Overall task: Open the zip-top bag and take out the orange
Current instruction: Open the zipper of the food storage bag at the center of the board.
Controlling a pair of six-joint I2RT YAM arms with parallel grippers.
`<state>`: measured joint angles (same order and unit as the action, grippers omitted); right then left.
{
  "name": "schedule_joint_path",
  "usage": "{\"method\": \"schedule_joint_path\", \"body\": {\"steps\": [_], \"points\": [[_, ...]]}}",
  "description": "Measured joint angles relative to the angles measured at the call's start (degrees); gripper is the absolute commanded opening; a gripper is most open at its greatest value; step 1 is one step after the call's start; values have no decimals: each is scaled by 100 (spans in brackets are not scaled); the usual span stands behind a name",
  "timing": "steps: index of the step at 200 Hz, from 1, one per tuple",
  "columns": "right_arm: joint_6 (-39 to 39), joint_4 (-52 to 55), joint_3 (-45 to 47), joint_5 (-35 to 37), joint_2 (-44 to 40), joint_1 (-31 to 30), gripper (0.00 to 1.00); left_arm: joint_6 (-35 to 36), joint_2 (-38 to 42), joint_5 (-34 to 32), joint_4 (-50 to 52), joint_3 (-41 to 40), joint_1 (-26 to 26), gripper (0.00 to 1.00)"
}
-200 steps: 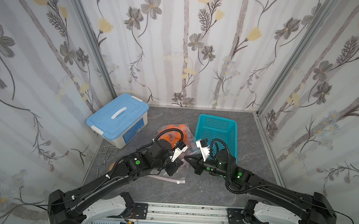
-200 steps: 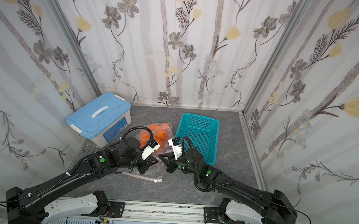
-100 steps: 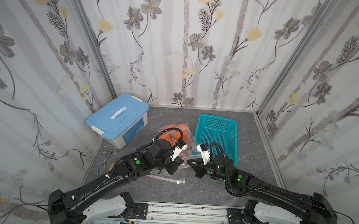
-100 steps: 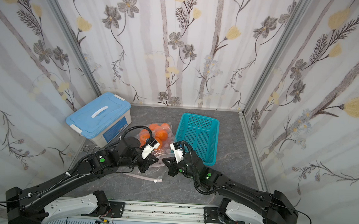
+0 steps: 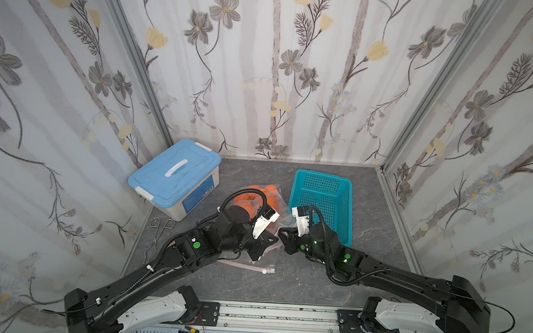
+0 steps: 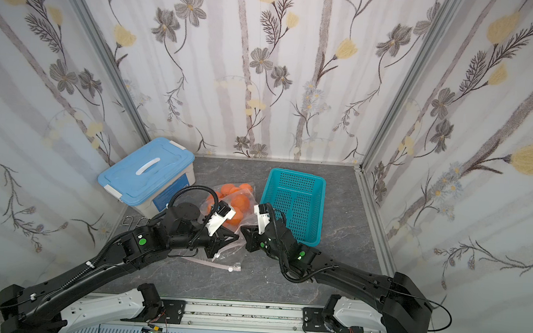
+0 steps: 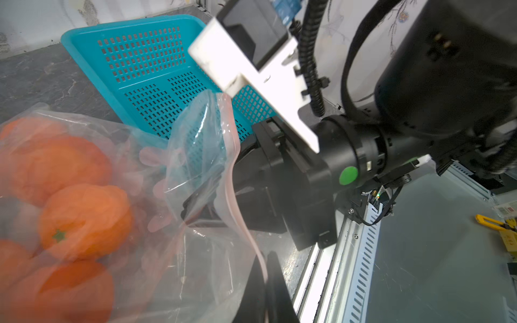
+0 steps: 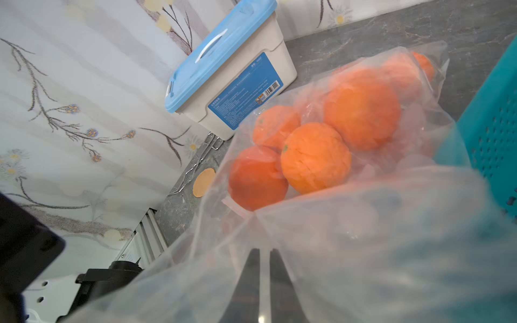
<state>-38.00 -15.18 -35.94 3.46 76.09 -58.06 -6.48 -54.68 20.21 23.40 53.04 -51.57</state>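
The clear zip-top bag (image 5: 280, 219) lies between both arms, with several oranges (image 5: 271, 191) inside, also visible in a top view (image 6: 239, 200). My left gripper (image 7: 268, 256) is shut on the bag's pink zip strip (image 7: 232, 190) and sits at the bag's mouth in both top views (image 5: 267, 241) (image 6: 231, 237). My right gripper (image 8: 264, 251) faces it (image 5: 281, 236) on the basket side. Its fingers stand a narrow gap apart under the bag film (image 8: 363, 223), pointing toward an orange (image 8: 316, 156). The bag mouth is spread between the two grippers.
A teal mesh basket (image 5: 320, 192) stands right of the bag. A white box with a blue lid (image 5: 176, 174) stands at the back left, with metal tongs (image 5: 160, 227) in front of it. A pink strip with a white slider (image 5: 252, 268) lies on the grey tabletop.
The right gripper's fingers have parted slightly. The right arm has shifted a little toward the left gripper. The left gripper keeps its hold on the zip strip.
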Motion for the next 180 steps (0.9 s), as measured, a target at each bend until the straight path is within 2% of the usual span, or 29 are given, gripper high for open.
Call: {"method": "schedule_joint_path", "body": {"steps": [30, 41, 56, 69, 81, 93, 104, 130, 180], "points": [[-15, 20, 190, 15, -76, 0, 15, -105, 9, 332, -223, -85, -83, 0], [-15, 31, 192, 7, -125, 0, 15, -109, -2, 380, -260, -122, -96, 30], [-15, 4, 295, 11, -236, 0, 14, -114, -28, 367, -332, -153, -105, 36], [-13, 7, 417, 33, -319, 7, 13, -146, -57, 205, -343, -146, -111, 56], [4, 4, 511, 96, -382, 28, 13, -149, -146, -133, -188, 24, -61, 67], [28, -46, 616, 125, -457, 50, 12, -243, -256, -551, -44, 297, 199, 70], [136, -149, 730, 146, -507, 74, 12, -380, -348, -905, -31, 518, 708, 73], [293, -457, 997, 149, -549, 144, 12, -719, -662, -1014, -72, 570, 2031, 73], [621, -1023, 1021, -81, -280, 153, 13, -186, -2087, -769, 173, 1058, 2911, 72]]}}
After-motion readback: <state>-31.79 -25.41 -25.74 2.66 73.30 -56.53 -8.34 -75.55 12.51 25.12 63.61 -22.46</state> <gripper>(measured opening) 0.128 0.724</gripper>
